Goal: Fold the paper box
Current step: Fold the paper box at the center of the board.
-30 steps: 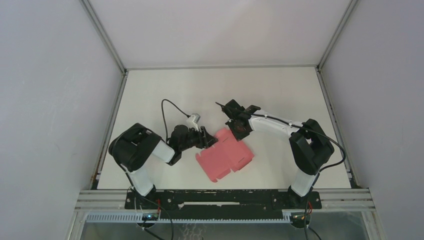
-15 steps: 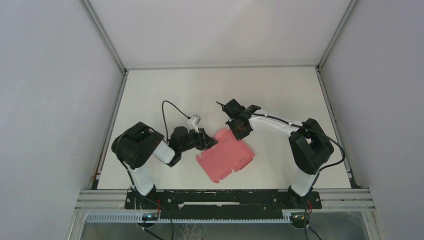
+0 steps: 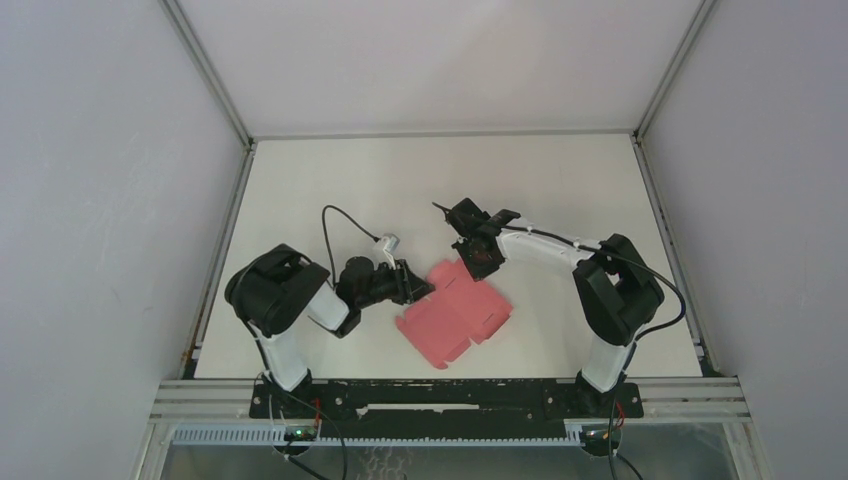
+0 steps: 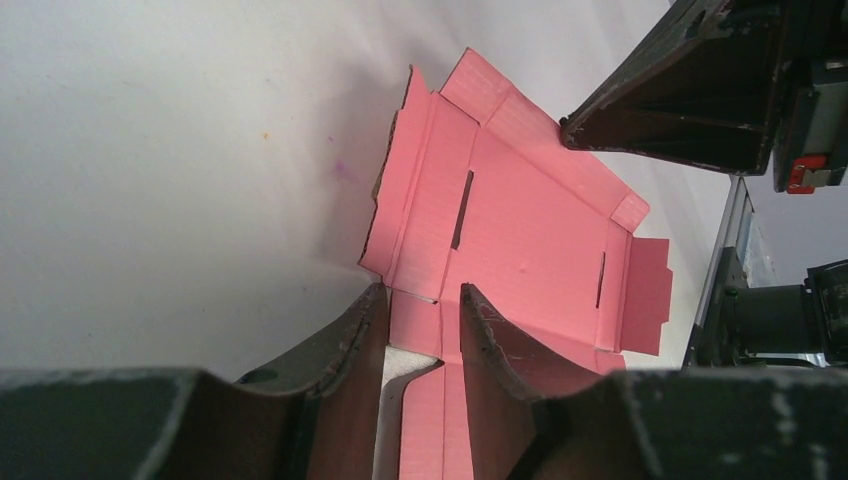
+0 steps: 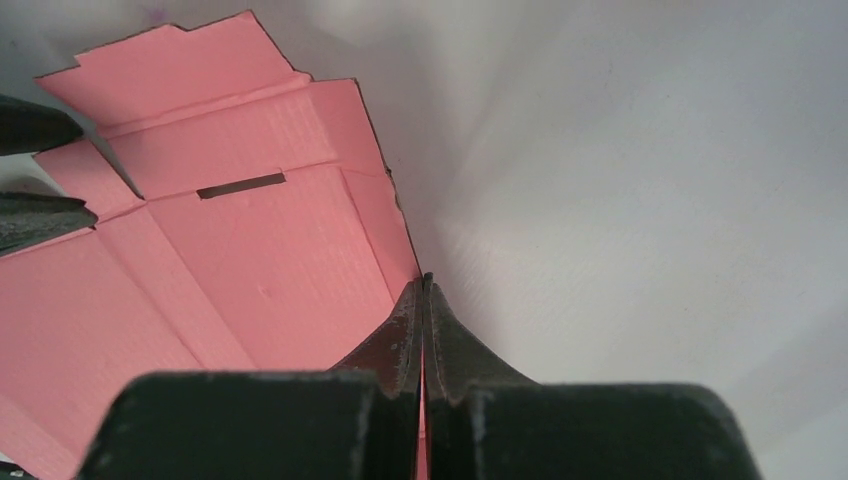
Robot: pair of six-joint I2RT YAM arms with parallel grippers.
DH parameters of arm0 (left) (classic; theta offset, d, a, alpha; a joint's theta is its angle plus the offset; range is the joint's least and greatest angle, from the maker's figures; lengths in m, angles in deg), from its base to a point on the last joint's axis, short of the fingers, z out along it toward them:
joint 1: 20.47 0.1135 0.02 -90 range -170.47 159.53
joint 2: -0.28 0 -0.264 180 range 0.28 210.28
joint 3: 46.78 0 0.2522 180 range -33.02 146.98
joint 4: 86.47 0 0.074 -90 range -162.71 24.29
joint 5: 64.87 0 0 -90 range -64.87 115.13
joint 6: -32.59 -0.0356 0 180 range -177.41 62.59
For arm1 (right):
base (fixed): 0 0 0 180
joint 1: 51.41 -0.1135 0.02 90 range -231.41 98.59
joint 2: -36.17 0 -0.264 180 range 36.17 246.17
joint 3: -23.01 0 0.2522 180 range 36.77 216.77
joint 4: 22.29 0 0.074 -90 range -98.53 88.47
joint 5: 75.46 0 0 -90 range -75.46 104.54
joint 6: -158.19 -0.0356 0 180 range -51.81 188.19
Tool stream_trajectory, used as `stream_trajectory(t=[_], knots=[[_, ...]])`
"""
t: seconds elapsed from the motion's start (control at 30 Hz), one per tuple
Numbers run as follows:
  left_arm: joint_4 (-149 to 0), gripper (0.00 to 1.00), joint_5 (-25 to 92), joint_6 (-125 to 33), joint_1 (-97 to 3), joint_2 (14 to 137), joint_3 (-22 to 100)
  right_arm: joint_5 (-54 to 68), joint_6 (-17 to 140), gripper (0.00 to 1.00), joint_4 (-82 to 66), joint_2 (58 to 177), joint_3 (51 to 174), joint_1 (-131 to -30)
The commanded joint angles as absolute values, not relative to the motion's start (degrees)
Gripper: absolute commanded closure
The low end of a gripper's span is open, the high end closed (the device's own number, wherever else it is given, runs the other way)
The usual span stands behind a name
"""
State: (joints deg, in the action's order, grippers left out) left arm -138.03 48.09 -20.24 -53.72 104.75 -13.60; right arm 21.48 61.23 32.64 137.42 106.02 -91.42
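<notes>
Two grippers meet the paper box [image 4: 530, 230]: left gripper [image 4: 422, 298] stands parted astride its left edge, contact unclear; right gripper [image 5: 424, 285] is clenched at another edge, pinch hidden.

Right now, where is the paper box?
In the top view the paper box lies on the table, near centre, between the left end effector and the right end effector at its far edge.
</notes>
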Motion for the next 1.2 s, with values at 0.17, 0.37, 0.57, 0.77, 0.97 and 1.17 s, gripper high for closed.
stream_trajectory(t=[0.17, 0.37, 0.57, 0.77, 0.97, 1.17], knots=[[-133.1, 0.62, 49.9, -18.7, -55.0, 101.1, -13.8, 20.8, 58.5, 1.00, 29.4, 138.2, 106.1, -90.7], [-132.0, 0.62, 49.6, -18.0, -56.5, 99.9, -13.0, 20.8, 57.7, 1.00, 28.8, 138.9, 106.1, -90.5], [-126.8, 0.62, 48.2, -19.4, -57.6, 97.1, -11.9, 20.7, 57.4, 1.00, 28.3, 139.8, 106.1, -90.2], [-115.3, 0.62, 43.5, -23.5, -59.0, 91.8, -9.8, 20.4, 57.1, 1.00, 27.8, 140.8, 106.1, -90.0], [-102.7, 0.63, 36.8, -28.3, -61.5, 88.4, -5.8, 19.9, 56.6, 1.00, 27.2, 141.7, 106.2, -90.2], [-100.2, 0.63, 33.8, -29.3, -63.7, 90.4, -3.6, 19.8, 56.4, 1.00, 26.9, 142.0, 106.1, -90.3]])
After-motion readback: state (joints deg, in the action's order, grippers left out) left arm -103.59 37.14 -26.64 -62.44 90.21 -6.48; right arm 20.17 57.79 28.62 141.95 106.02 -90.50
